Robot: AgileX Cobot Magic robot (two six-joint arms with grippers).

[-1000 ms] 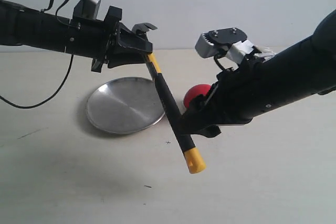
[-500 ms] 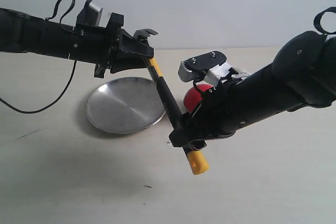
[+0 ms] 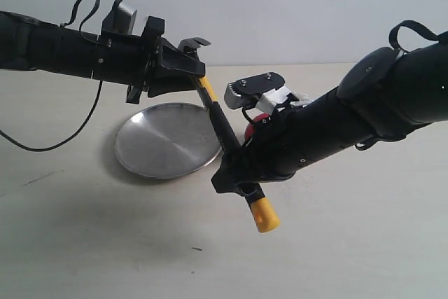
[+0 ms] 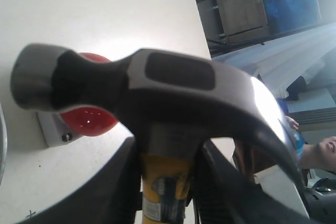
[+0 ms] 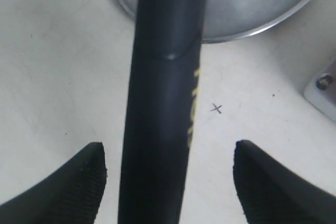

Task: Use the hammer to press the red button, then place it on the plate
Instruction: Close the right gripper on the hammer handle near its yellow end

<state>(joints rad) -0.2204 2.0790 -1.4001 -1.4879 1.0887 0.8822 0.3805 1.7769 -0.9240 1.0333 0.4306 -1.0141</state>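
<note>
Hammer hangs clear of the table, head up, clamped at its yellow neck just under the head by the left gripper. The black handle slopes down and away from that gripper, with the yellow end cap lowest. Right gripper straddles the lower handle with its jaws apart. The handle sits nearer one pad, and bare table shows in both gaps, so there is no contact yet. Red button lies just beyond the right gripper and is mostly hidden behind that arm in the exterior view. Plate sits beneath the left gripper, near the button. Judged step: passing the hammer to the right arm. To do it well, centre the handle between the pads and close squarely on the rubber. The left gripper should let go only once that hold is firm. A grip this low makes a long lever, so the head may swing.
</note>
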